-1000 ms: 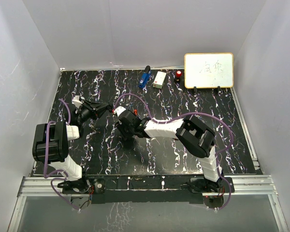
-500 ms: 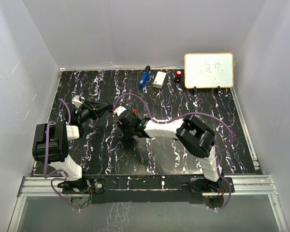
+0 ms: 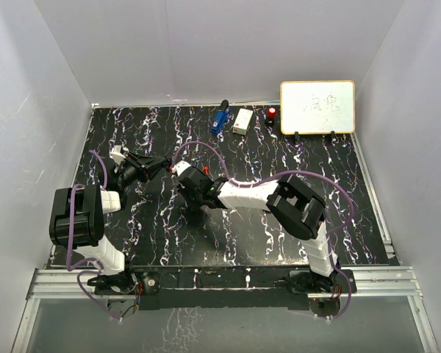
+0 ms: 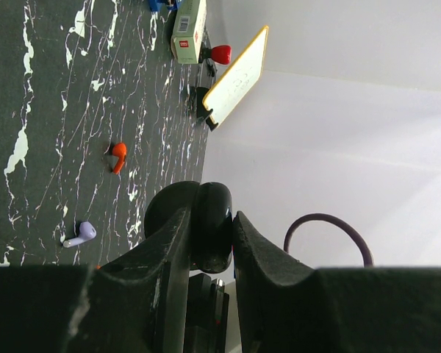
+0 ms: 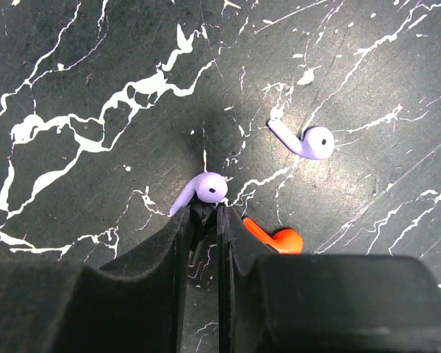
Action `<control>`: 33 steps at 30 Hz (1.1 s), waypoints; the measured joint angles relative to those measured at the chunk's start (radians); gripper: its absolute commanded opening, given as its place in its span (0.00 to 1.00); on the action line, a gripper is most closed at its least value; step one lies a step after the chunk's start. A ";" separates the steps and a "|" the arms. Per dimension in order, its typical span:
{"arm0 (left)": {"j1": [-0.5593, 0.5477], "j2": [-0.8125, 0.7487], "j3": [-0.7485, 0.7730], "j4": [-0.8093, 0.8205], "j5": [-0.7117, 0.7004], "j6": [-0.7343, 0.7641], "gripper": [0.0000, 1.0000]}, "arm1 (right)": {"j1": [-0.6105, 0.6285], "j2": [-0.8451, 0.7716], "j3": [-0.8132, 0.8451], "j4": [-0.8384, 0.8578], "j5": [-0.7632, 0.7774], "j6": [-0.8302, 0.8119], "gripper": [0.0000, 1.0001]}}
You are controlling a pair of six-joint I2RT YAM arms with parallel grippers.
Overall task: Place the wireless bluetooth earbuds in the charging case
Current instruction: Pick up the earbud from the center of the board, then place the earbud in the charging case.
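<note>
Black desk [image 5: 95,88] veined white like marble. One pale purple earbud [image 5: 206,187], another purple earbud [image 5: 309,141], an orange-red earbud [image 5: 279,239]. Glossy black case [image 4: 213,220], purple cable [image 3: 198,147], yellow-framed whiteboard [image 3: 317,107], blue gadget [image 3: 220,118].

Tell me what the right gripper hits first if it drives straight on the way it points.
The right gripper meets the purple earbud at its tips, apparently pinched between the fingers; right behind lies the table, though depth is unclear.
</note>
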 measured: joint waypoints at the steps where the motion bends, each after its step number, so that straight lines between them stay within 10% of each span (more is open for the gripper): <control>1: 0.000 0.000 0.000 0.000 0.003 0.000 0.00 | 0.000 0.000 -0.003 0.006 0.000 0.000 0.10; 19: -0.052 0.002 0.086 -0.082 0.089 0.042 0.00 | -0.195 -0.438 -0.448 0.630 -0.153 -0.018 0.00; 33: -0.232 0.108 0.192 0.058 0.165 -0.109 0.00 | -0.351 -0.450 -0.655 1.192 -0.401 -0.112 0.00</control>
